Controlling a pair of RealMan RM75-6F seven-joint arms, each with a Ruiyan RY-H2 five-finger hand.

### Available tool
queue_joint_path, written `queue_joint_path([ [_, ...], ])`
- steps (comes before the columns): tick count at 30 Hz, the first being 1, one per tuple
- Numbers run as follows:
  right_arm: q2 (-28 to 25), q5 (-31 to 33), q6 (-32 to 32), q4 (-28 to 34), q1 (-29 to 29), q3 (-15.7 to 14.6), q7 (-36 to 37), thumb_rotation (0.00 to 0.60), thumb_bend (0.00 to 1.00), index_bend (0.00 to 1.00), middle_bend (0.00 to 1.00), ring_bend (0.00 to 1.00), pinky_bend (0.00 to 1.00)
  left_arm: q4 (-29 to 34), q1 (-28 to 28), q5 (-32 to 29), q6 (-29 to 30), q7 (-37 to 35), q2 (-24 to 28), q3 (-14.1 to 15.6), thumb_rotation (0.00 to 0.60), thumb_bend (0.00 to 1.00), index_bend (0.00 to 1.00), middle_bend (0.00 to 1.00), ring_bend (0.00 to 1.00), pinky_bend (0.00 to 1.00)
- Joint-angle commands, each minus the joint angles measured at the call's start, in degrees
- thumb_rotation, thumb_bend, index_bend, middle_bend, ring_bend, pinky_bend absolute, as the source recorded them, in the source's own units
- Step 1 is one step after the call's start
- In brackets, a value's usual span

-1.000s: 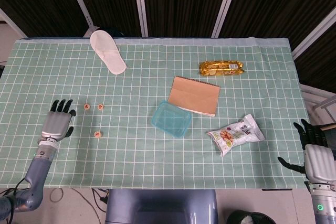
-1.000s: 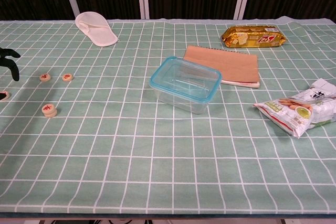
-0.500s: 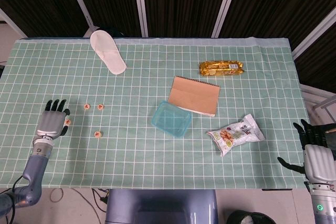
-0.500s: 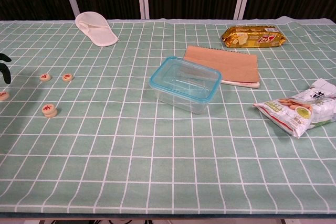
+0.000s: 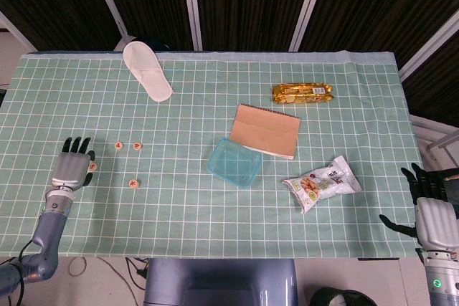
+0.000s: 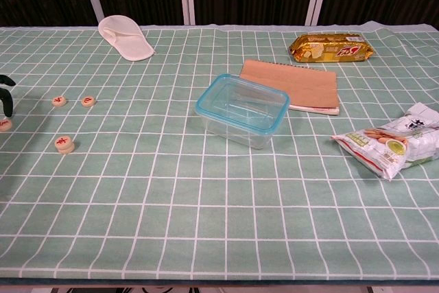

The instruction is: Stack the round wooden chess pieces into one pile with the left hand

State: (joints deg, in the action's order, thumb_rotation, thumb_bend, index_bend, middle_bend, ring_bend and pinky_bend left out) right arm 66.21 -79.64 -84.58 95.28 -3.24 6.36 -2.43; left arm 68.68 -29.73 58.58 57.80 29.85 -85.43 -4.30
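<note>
At the table's near left edge, my left hand [image 5: 71,168] lay flat, fingers [image 5: 76,143] spread, gripping nothing. Over the last second it had drawn back toward me, uncovering one chess piece [image 5: 92,166] just beside it. Judgement: piece about to be picked up, not just released. Two more pieces [image 5: 118,145] [image 5: 136,145] sat near each other further out. A fourth spot [image 5: 133,183] looked taller in the chest view [image 6: 64,144]; possibly two stacked, not certain. So stacking was barely begun; three singles remained to gather. Right hand [image 5: 430,209] hung off the table's right corner, fingers apart, idle. Well away: slipper [image 5: 147,70], plastic box [image 5: 234,163], notebook [image 5: 265,130], biscuit pack [image 5: 302,92], snack bag [image 5: 322,183]. Nothing stood between hand and pieces.
</note>
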Motion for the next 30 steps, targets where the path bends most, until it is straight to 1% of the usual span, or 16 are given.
queue_joint_path([
  [1, 0.0, 0.0, 0.0, 0.0, 0.0, 0.0, 0.0, 0.600, 0.20, 0.11, 0.00, 0.06, 0.00, -0.2, 0.0, 0.0, -0.2, 0.0, -0.2, -0.1, 0.600, 0.32, 0.41, 0.07, 0.00, 0.06],
  [11, 0.1, 0.0, 0.0, -0.1, 0.0, 0.0, -0.1, 0.600, 0.20, 0.11, 0.00, 0.06, 0.00, -1.0, 0.2, -0.2, -0.2, 1.1, -0.8, -0.1, 0.600, 0.35, 0.43, 0.07, 0.00, 0.06],
  [21, 0.2, 0.2, 0.1, 0.0, 0.0, 0.1, -0.3, 0.600, 0.20, 0.11, 0.00, 0.06, 0.00, -1.7, 0.2, 0.5, 0.0, 0.5, -1.2, -0.4, 0.600, 0.35, 0.43, 0.07, 0.00, 0.06],
  [30, 0.1, 0.4, 0.1, 0.1, 0.0, 0.1, -0.3, 0.600, 0.20, 0.11, 0.00, 0.06, 0.00, -1.8, 0.3, 0.5, -0.2, 1.5, -1.5, -0.3, 0.600, 0.35, 0.43, 0.07, 0.00, 0.06],
])
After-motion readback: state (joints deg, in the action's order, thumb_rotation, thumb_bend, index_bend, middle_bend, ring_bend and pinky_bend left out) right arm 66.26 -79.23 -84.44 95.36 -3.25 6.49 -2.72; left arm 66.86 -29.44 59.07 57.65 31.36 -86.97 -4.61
